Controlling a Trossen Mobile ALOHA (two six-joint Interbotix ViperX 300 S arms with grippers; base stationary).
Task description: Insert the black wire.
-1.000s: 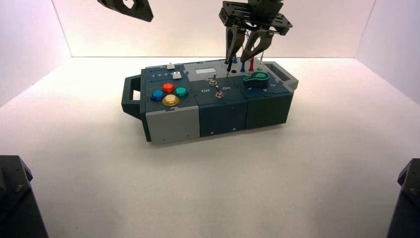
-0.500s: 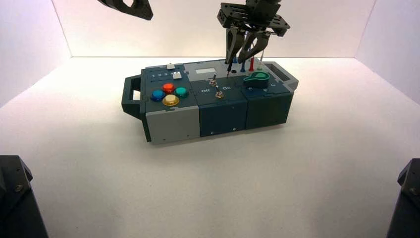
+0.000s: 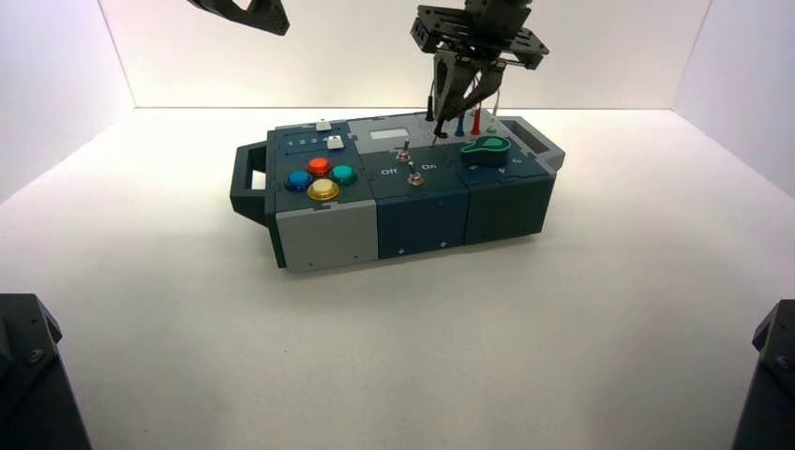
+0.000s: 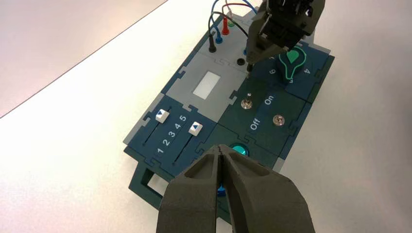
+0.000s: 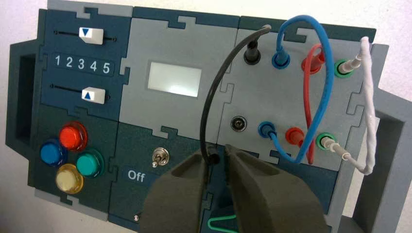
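- Beside the empty black socket (image 5: 238, 124), the right pincer (image 5: 219, 151) has narrowed from a wide spread, its tips now close around the loose plug (image 5: 212, 155) of the black wire (image 5: 214, 87).
- A slim gap seems to remain on one side of that plug, so I judge the grip is being set, not finished.
- Beyond the same socket, the wire's other end (image 5: 252, 54) sits plugged in; the finger that covered it in the high view has moved off it.
- The loose pin now leans more, still outside the socket; it probably needs straightening before insertion.
- Left pincer (image 4: 220, 148): closed on nothing, idle, well off to the socket's left; the high view cuts off most of its arm.
- Hidden: the pin in the right wrist view, behind its plug.
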